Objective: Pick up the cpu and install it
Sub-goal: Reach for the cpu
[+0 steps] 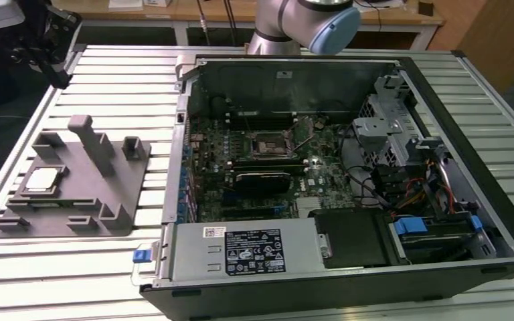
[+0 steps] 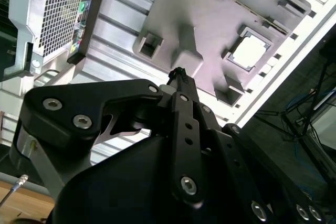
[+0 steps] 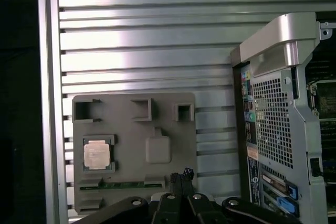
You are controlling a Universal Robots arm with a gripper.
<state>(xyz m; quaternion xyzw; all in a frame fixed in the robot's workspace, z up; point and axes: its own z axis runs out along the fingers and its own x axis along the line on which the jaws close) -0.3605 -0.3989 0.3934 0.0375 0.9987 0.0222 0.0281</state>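
Note:
The cpu (image 1: 43, 179) is a small silvery square lying flat in a pocket of the grey fixture (image 1: 114, 200), on the exterior view's left of the slatted table. Both wrist views look down on it: cpu (image 3: 97, 155) on the fixture (image 3: 131, 124), and cpu (image 2: 249, 52) on the fixture (image 2: 210, 19). My gripper (image 3: 181, 174) hangs high above the fixture's edge, well apart from the chip, its fingers pressed together and holding nothing; the gripper (image 2: 178, 73) tip is also in the second wrist view. The black-and-metal socket frame (image 1: 268, 146) sits on the motherboard inside the open computer case (image 1: 471, 167).
The robot arm (image 1: 306, 23) rises behind the case. Upright posts (image 1: 92, 144) stand on the fixture near the chip. The case's rear panel (image 3: 278, 124) with its grille and ports lies beside the fixture. A power supply (image 1: 248, 251) and cables fill the case's near side.

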